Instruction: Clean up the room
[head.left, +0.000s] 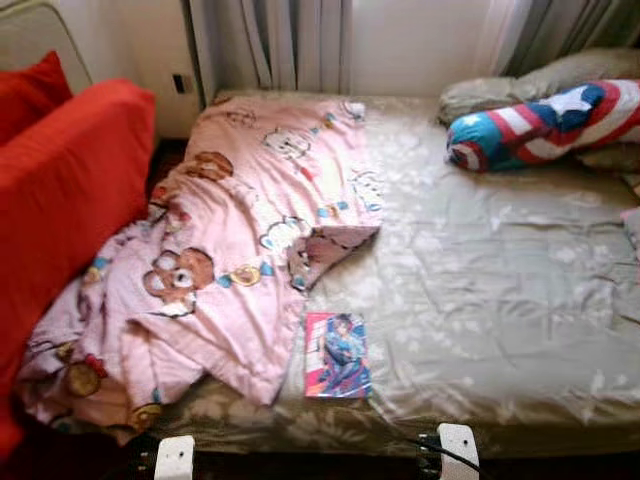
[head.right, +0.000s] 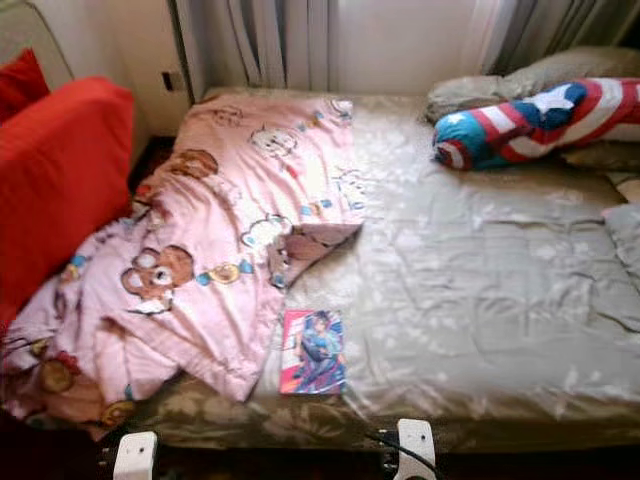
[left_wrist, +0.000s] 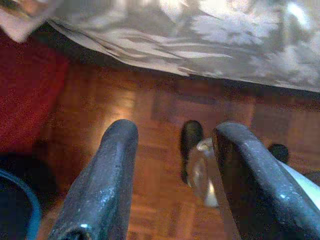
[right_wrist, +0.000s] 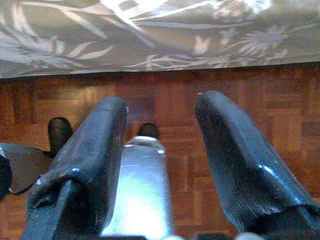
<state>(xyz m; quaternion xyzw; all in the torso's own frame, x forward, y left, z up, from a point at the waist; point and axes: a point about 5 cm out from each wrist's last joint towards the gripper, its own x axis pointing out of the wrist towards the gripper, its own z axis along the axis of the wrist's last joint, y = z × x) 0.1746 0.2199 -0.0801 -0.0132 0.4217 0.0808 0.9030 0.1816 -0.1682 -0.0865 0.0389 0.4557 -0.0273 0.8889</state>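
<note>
One glossy illustrated book (head.left: 337, 355) lies near us beside the rumpled pink cartoon-bear blanket (head.left: 230, 260); our left gripper (left_wrist: 172, 175) and right gripper (right_wrist: 160, 160) hang with fingers parted.

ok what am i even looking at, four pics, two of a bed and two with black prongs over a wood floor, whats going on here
A walking humanoid robot stands at the foot of a bed, tidying the room. The two bed pictures come from the two eyes of its head camera. On the bed lie a crumpled pink blanket, a book near the front edge and a star-patterned pillow; a red sofa stands to the left. The other two pictures come from wrist cameras. The black prongs are the fingers of the left gripper and right gripper, open, holding nothing, hanging above the wooden floor.
</note>
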